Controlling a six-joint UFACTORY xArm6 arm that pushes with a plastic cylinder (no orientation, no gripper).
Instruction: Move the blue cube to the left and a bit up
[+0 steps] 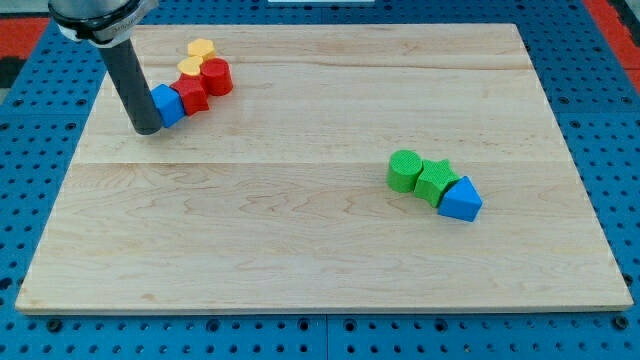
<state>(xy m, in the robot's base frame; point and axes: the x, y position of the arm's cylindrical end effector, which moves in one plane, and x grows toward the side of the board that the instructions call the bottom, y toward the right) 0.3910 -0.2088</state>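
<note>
Pale wooden board lies on a blue pegboard and fills most of the view. I carry no pincer, only a dark rod holding nothing; my tip rests at the upper left, touching the left side of the blue cube. Right of that cube, touching in a chain, sit a red star, a red cylinder and two yellow blocks. Well apart, right of centre, a green cylinder, green star and blue wedge touch in a row.

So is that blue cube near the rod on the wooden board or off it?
On it. The blue cube sits on the board near its upper-left corner, my tip against its left side.
</note>
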